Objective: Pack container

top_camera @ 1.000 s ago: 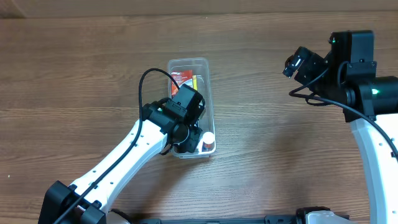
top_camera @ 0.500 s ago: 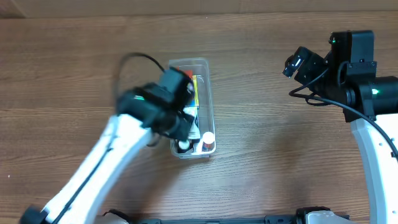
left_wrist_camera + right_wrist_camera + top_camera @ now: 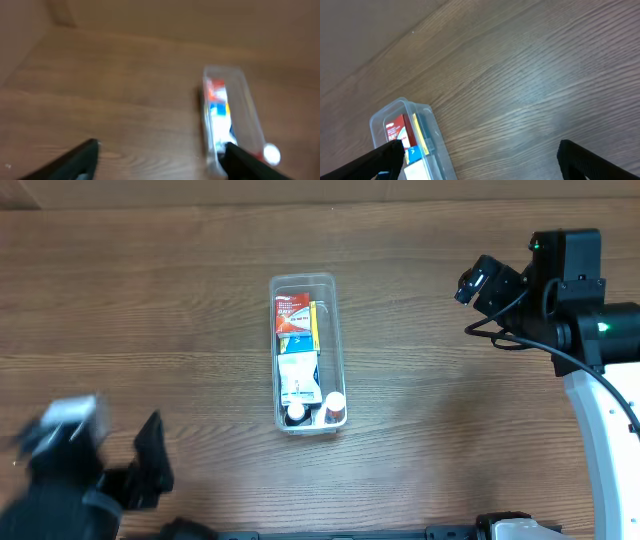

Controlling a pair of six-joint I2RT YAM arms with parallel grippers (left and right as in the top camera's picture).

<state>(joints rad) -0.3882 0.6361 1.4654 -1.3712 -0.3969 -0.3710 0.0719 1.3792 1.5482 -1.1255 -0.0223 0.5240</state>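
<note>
The container (image 3: 340,350), a clear narrow bin, lies at the table's middle. Inside it are a red box (image 3: 290,312), a yellow strip (image 3: 313,320), a blue-and-white box (image 3: 296,370) and two small bottles (image 3: 334,404) at its near end. My left arm (image 3: 90,470) is a blur at the near left corner, far from the bin. The left gripper (image 3: 160,165) is open and empty, and the container (image 3: 247,100) shows beyond its right finger. My right gripper (image 3: 485,162) is open over bare wood, with the container (image 3: 400,106) at its lower left.
The right arm (image 3: 570,300) hangs over the table's right side. Wood tabletop surrounds the bin on all sides. A pale wall or edge runs along the far side of the table (image 3: 320,192).
My left arm pulled away from over the container to the near left corner, and its gripper opened. The bin's contents now show fully. The right arm has not moved.
</note>
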